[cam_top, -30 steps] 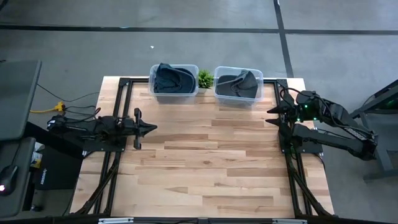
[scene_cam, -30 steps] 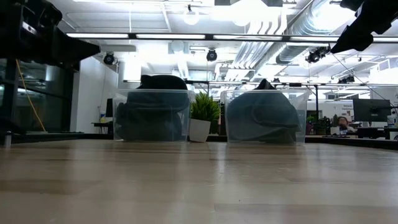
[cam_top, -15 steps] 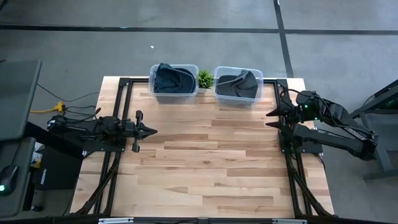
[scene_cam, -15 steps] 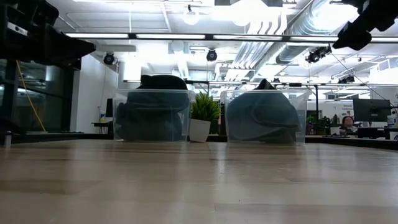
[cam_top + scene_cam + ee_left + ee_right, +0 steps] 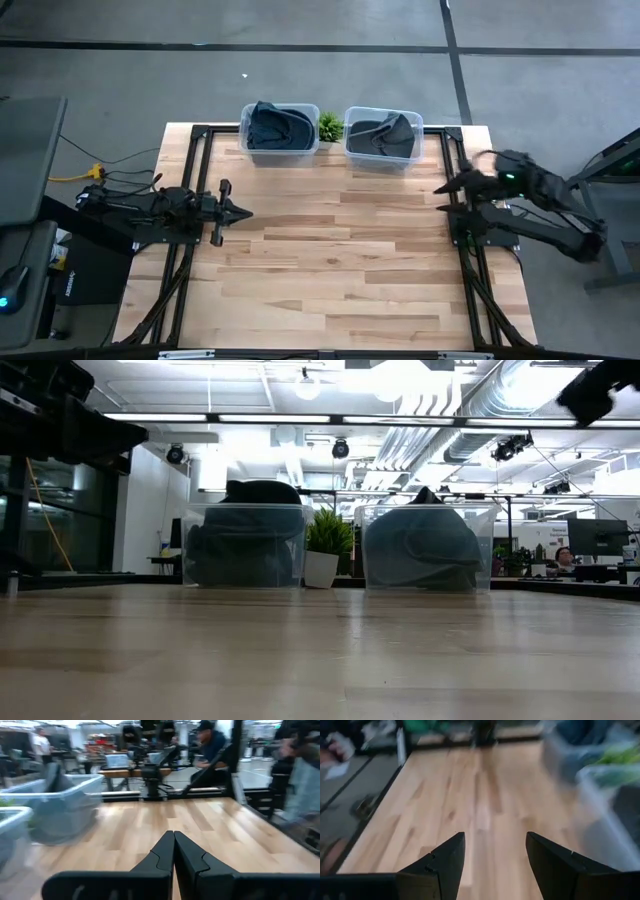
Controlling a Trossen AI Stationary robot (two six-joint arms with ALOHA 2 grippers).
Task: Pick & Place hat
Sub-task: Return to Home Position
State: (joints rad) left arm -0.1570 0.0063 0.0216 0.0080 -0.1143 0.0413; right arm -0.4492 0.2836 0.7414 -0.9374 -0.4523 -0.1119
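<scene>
Two clear plastic bins stand at the table's far edge, each holding a dark hat: the left bin (image 5: 279, 128) and the right bin (image 5: 382, 136); both show in the low view, the left (image 5: 244, 545) and the right (image 5: 427, 548). My left gripper (image 5: 243, 210) is shut and empty above the table's left side; its fingers meet in the left wrist view (image 5: 174, 851). My right gripper (image 5: 441, 197) is open and empty above the table's right side; its fingers stand apart in the right wrist view (image 5: 495, 852).
A small potted plant (image 5: 330, 126) stands between the two bins. The bare wooden tabletop (image 5: 330, 260) spreads between the two arms. Black frame rails (image 5: 190, 150) run along the table's left and right sides. People sit at desks in the room beyond.
My right gripper has swung a little toward the table's near edge and turned, its arm shifting toward the right. My left gripper has kept nearly still and stays shut.
</scene>
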